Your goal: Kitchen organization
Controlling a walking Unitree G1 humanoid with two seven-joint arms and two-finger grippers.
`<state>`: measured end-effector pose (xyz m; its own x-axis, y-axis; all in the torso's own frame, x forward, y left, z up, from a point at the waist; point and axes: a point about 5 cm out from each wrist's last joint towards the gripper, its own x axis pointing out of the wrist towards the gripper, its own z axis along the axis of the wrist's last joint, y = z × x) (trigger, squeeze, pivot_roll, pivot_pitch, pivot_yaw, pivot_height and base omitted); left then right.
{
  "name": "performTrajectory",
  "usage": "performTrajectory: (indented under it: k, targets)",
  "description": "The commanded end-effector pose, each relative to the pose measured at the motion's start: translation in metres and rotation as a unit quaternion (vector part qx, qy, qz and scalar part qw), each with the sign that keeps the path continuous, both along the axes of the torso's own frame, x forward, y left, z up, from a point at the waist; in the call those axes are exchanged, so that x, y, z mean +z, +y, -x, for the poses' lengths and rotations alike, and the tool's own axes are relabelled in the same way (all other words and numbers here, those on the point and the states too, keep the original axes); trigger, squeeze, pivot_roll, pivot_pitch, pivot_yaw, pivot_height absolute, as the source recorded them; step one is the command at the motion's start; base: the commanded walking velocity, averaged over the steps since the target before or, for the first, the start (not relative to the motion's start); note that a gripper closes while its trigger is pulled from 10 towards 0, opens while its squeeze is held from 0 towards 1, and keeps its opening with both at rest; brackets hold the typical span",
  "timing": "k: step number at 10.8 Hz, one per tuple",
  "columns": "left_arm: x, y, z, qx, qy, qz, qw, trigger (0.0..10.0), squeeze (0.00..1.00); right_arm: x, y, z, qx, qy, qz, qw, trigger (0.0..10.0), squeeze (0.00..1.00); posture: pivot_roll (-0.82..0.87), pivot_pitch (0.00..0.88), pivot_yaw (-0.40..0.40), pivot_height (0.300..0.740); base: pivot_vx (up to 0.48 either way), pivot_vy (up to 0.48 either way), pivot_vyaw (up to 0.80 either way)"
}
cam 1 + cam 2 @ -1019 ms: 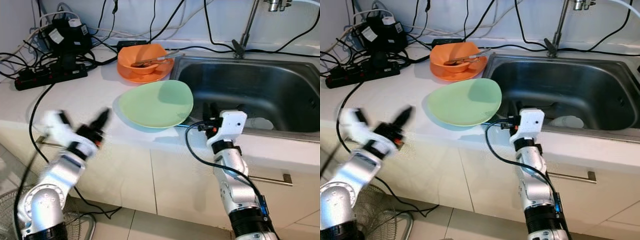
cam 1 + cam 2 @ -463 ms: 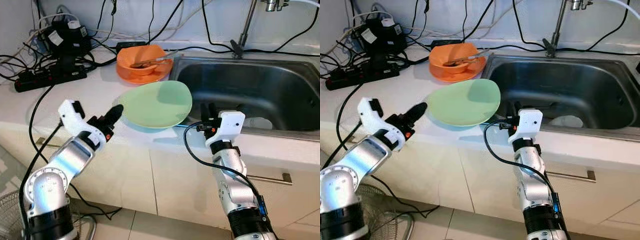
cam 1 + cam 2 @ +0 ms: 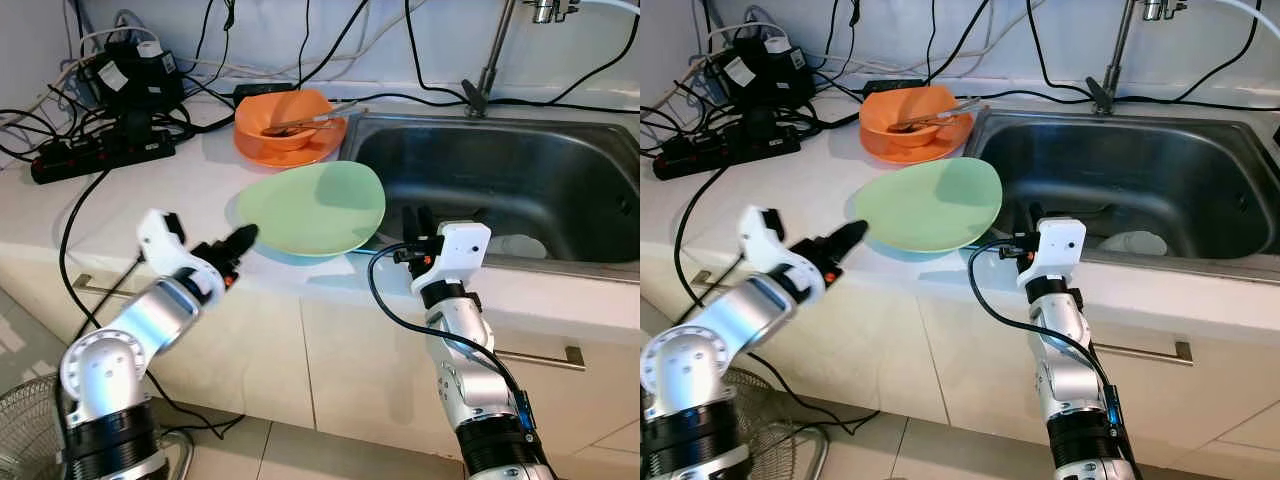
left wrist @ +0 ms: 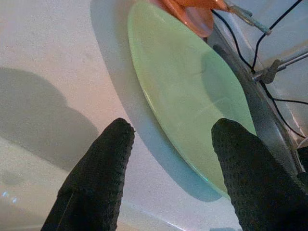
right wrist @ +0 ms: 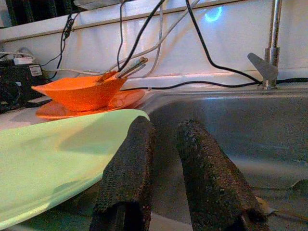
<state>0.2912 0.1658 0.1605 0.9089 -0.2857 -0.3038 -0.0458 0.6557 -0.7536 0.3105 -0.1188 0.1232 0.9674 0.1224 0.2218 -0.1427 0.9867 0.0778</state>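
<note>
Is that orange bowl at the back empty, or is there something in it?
Not empty. The orange bowl sits on an orange plate and holds utensils whose handles stick out over its rim. Whether there is food inside, I cannot tell.

White countertop (image 3: 150,185), steel sink (image 3: 560,180), white cabinets (image 3: 260,350), tiled floor (image 3: 300,455), white wall (image 3: 380,30)

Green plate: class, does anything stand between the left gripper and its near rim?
Nothing visible does. The left gripper, open, points at the green plate across bare white counter.

No readable text, white labels on black adapters (image 3: 125,70) too small
</note>
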Motion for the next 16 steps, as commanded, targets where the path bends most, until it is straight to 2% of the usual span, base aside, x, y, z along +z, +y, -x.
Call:
performTrajectory:
  k: [1,4,11,16]
  targets:
    - [0.003,-0.005,-0.006,-0.002,0.005,-0.002,1.0,10.0,0.0,-0.013,-0.001,0.003,0.0,0.034,0.005,0.999,10.0,0.0,0.09,0.006,0.11,0.74,0.0,0.0,0.0]
    - [0.002,-0.017,-0.013,-0.008,0.01,0.012,1.0,10.0,0.0,-0.013,-0.001,0.003,0.003,0.034,0.007,0.999,10.0,0.0,0.07,0.009,0.104,0.74,0.0,0.0,0.0]
    - [-0.004,-0.038,-0.031,0.009,0.015,0.014,1.0,10.0,0.0,-0.011,0.001,0.003,0.015,0.035,0.011,0.999,10.0,0.0,0.05,0.01,0.084,0.74,0.0,0.0,0.0]
    - [-0.013,-0.05,-0.034,0.002,0.025,0.003,1.0,10.0,0.0,-0.011,0.004,0.003,0.025,0.037,0.014,0.999,10.0,0.0,0.05,0.0,0.081,0.74,0.0,0.0,0.0]
